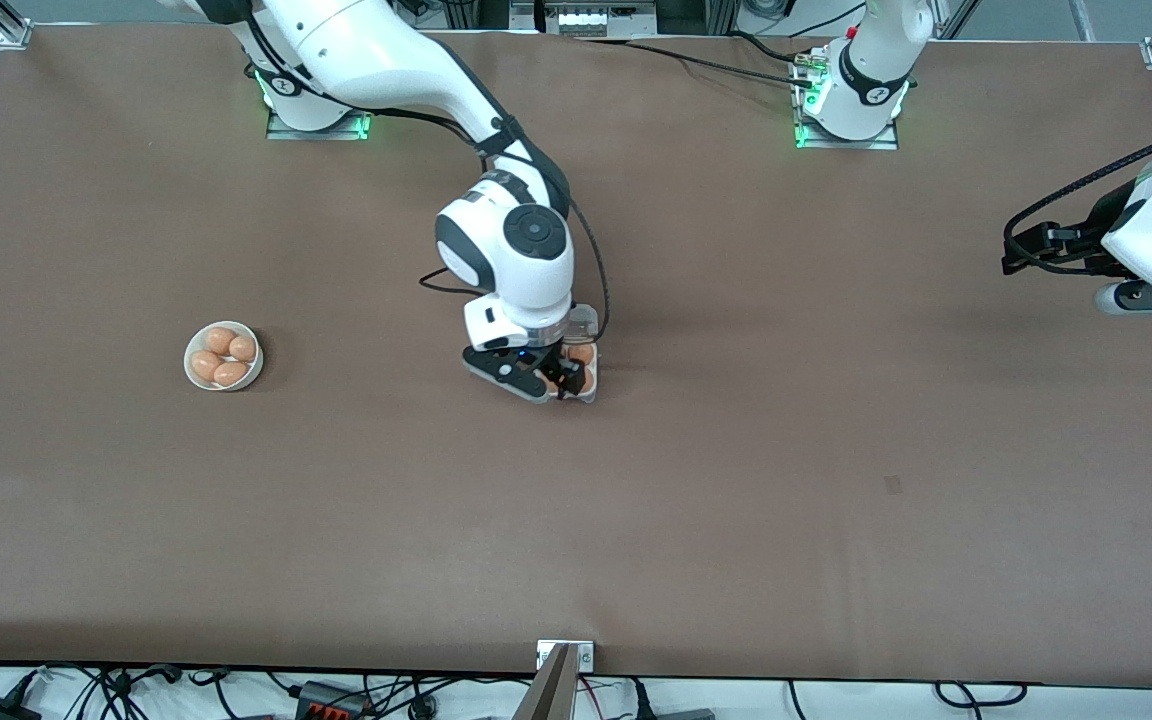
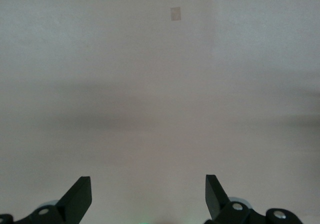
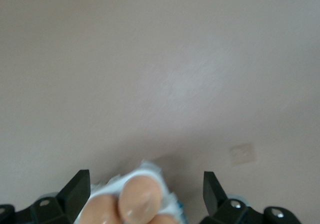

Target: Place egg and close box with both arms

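Observation:
The box (image 1: 591,392) sits mid-table under the right arm's hand, mostly hidden by it, with its clear lid (image 1: 586,318) open toward the robots' bases. Orange-brown eggs (image 1: 582,355) lie in its white tray. My right gripper (image 1: 561,377) hangs low over the tray, open. In the right wrist view its fingers (image 3: 80,189) stand wide apart on either side of an egg (image 3: 141,196) in the white tray (image 3: 150,169) and do not touch it. My left gripper (image 1: 1016,252) waits open and empty over bare table at the left arm's end, and the left wrist view (image 2: 148,190) shows only table.
A round white bowl (image 1: 190,368) with several more eggs stands toward the right arm's end of the table. A small pale patch (image 1: 893,485) marks the brown tabletop nearer the front camera.

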